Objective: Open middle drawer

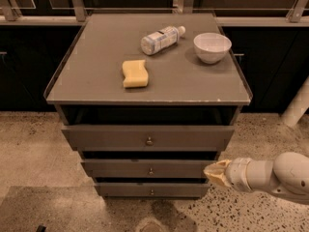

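Cabinet top [96, 83]: grey; sponge [134, 73], bottle [161, 39], bowl [212, 47] on it.
Floor [29, 144]: speckled stone.
Middle drawer [120, 168]: 6 o'clock.
My gripper [212, 172]: 4 o'clock, by that drawer's right end (my grip: cannot tell).

The gripper [215, 172] sits low at the right of the view. It is a pale tan, yellowish wedge that narrows to a blunt tip, with shading darker on its underside. Directly behind it comes a short white collar, set off by a thin dark seam. Behind the collar, the arm [270, 175] is smooth off-white with a soft sheen, built of rounded cylindrical sections. Farthest from the gripper these swell into a wider, bulbous joint shell, greyer along its lower edge.
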